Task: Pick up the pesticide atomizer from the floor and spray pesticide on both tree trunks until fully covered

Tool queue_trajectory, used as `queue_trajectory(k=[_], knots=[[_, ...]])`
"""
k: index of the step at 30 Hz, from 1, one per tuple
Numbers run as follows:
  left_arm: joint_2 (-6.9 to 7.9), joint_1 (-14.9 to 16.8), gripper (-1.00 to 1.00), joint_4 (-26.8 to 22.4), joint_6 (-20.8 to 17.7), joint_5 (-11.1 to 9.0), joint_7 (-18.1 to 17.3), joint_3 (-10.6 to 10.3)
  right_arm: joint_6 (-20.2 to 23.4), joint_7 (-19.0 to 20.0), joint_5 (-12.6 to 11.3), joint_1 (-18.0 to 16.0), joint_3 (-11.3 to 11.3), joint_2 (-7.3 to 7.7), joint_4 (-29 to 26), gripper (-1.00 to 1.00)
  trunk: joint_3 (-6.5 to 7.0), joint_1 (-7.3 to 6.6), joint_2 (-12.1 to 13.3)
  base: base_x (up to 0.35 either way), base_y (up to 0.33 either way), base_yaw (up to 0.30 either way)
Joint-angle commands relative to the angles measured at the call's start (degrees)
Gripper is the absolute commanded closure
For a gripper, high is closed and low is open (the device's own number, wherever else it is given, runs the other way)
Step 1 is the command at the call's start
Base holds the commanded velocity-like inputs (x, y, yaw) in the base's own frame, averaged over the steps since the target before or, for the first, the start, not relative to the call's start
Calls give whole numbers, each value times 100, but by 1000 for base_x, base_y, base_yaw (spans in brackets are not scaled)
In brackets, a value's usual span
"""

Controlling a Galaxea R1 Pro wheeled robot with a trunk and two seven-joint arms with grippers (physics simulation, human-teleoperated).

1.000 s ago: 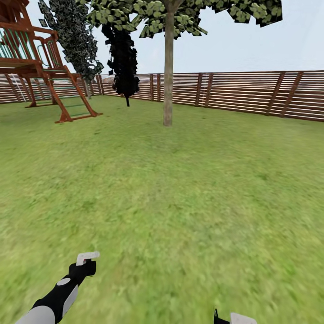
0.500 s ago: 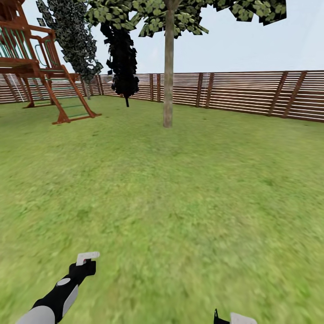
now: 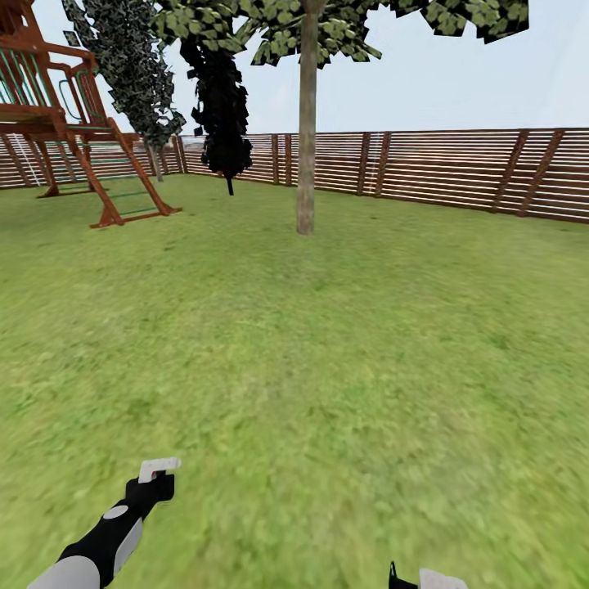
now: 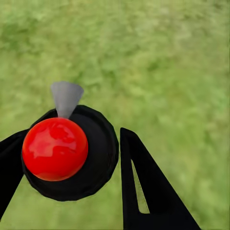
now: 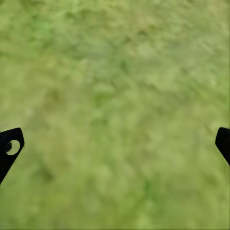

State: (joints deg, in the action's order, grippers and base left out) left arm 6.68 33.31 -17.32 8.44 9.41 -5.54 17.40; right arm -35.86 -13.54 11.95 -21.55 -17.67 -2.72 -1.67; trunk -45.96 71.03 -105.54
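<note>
The pesticide atomizer (image 4: 55, 149) sits between the fingers of my left gripper (image 3: 155, 478), which is shut on it low at the left of the head view. Looking along the fingers, I see its round red top, dark body and a grey nozzle pointing away over the grass. One tree stands ahead across the lawn, its straight mottled tree trunk (image 3: 306, 147) rising to foliage at the frame's top. My right gripper (image 5: 115, 143) hangs over bare grass with its fingertips far apart, open and holding nothing.
A brown slatted fence (image 3: 458, 168) closes off the far side of the lawn. A wooden play frame with a ladder (image 3: 78, 135) stands at the far left. Two dark thin-trunked trees (image 3: 222, 106) grow by the fence, left of the trunk.
The whole head view has shifted slightly: the tree trunk's base sits a little lower and nearer, the play frame a little further left. Both arms keep their pose.
</note>
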Motion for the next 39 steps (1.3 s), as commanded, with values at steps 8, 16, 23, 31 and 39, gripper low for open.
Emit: queue_trajectory(k=[8, 16, 23, 31, 39], knots=[[0, 0, 100, 0, 0, -1, 1, 0, 0, 2, 0, 2, 0, 0, 0, -100, 0, 0, 0, 340, 0, 0], [0, 0, 100, 0, 0, -1, 1, 0, 0, 0, 0, 0, 0, 0, 0, -100, 0, 0, 0, 340, 0, 0], [0, 0, 100, 1, 0, -1, 1, 0, 0, 0, 0, 0, 0, 0, 0, -100, 0, 0, 0, 340, 0, 0], [0, 0, 100, 1, 0, -1, 1, 0, 0, 0, 0, -3, 0, 0, 0, -100, 0, 0, 0, 340, 0, 0], [0, 0, 100, 1, 0, -1, 1, 0, 0, 0, 0, 0, 0, 0, 0, -100, 0, 0, 0, 340, 0, 0]])
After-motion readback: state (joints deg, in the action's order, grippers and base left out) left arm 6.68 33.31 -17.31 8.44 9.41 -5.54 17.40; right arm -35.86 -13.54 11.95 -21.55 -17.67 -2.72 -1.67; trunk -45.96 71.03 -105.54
